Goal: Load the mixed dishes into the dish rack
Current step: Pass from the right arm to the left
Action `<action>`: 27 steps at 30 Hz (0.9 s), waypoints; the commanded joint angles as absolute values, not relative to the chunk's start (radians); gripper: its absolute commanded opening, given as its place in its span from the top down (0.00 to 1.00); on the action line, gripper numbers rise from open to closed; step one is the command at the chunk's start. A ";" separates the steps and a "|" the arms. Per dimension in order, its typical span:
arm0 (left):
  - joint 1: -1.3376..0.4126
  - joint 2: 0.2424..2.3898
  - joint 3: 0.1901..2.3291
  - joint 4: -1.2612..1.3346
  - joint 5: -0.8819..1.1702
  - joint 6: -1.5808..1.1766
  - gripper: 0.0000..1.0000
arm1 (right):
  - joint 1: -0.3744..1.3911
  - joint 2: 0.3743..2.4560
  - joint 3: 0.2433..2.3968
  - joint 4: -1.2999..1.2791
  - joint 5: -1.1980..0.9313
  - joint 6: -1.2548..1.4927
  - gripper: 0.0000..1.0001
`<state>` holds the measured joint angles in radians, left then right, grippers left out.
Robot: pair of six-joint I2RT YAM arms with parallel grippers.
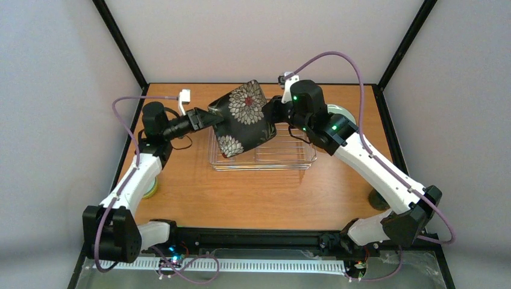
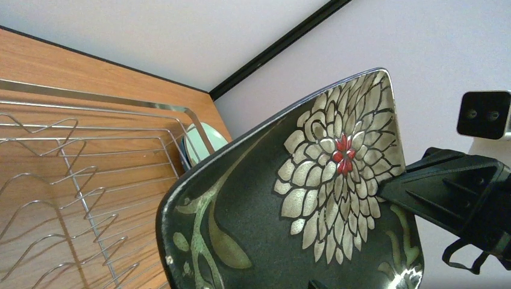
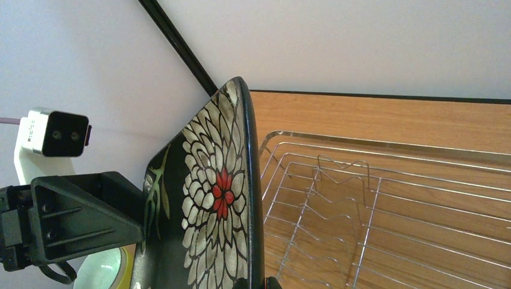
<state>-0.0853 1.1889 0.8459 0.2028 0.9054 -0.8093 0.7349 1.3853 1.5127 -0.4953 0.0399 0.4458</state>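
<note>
One black square floral plate [image 1: 244, 117], glossy and with upturned rounded corners, hung tilted on edge in the air above the 10 o'clock corner of the one silvery wire dish rack [image 1: 283, 158], not resting on the wires as far as the wrist views showed. Its dark face carried two pale many-petalled blooms in the top view: a large one with a small red heart toward the plate's 12 o'clock and a smaller one [image 1: 230, 144] toward its 7 o'clock, with olive leaf sprays between them. Two grippers flanked it. The right gripper [image 1: 272, 114] sat at the plate's 3 o'clock, its jaws pinched narrow on the rim, and its own wrist view showed the plate's edge running down between the fingertips. The left gripper [image 1: 209, 117] stood at the plate's 9 o'clock with its jaws spread wide, close beside the rim rather than clamped on it. The rack lay flat at the middle of the wooden table [image 1: 253, 198], with its upright bent tines in rows inside a low silvery metal rim. One pale mint plate [image 1: 344, 111] showed at the rack's 2 o'clock, mostly hidden behind the right arm, and one yellow-green bowl [image 1: 150, 188] peeked out under the left arm at the rack's 8 o'clock.
</note>
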 commanded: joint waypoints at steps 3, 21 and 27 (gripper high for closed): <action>-0.101 1.225 0.852 0.337 0.960 -0.876 0.00 | 0.711 1.400 1.567 -0.298 -0.022 0.516 0.98; -0.121 1.244 0.916 0.419 0.962 -0.953 0.33 | 0.707 1.457 1.492 -0.220 -0.042 0.567 0.98; -0.121 1.239 0.939 0.373 0.948 -0.928 0.54 | 0.707 1.443 1.422 -0.201 -0.034 0.582 0.98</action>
<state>-0.0952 1.2499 0.8665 0.3340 0.9024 -0.9604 0.6979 1.4441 1.4651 -0.2943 -0.0288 0.5434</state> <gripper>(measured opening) 0.511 0.069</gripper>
